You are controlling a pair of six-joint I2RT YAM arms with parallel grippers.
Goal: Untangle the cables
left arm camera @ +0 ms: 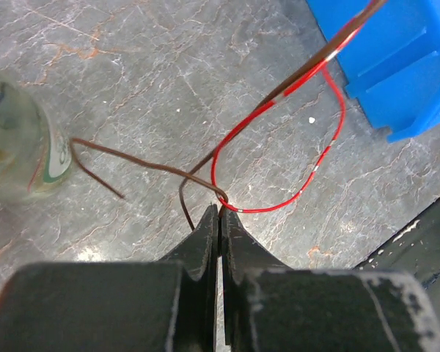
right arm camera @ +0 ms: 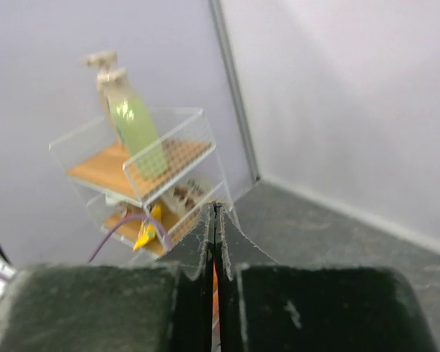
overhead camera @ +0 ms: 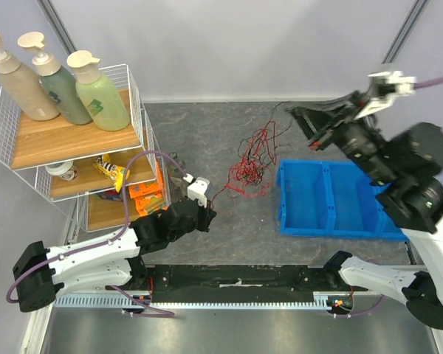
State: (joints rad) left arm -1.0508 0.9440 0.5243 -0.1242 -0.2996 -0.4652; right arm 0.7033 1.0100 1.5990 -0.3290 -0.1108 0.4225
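At the far left of the top view you have a wire rack (overhead camera: 6, 118) with three pump bottles (overhead camera: 96, 92) on its upper shelf. Just right of it, low over the surface (overhead camera: 199, 133), sit your left fingers (overhead camera: 209, 214). In the left wrist view they are pressed together, and their tips pinch the cables (left arm camera: 337, 125). A red loop and a darker brown strand both cross right at the tips. A clear jar (left arm camera: 15, 139) stands on the surface at the left edge of that view.

From the left fingers the cables (overhead camera: 255, 166) run up and to the right. They form a loose red and black tangle near the middle of the surface, just left of the bin (overhead camera: 310, 199). The bin is blue, has three compartments, and lies near the right side.

Your right fingers (overhead camera: 295, 112) are at the upper right, beyond the far left corner of the bin. The right wrist view shows them closed tight against each other (right arm camera: 209, 235), with a thin red-orange sliver in the seam. In the top view a fine dark strand runs from the top of the tangle to their tips, so they seem to pinch a cable too.
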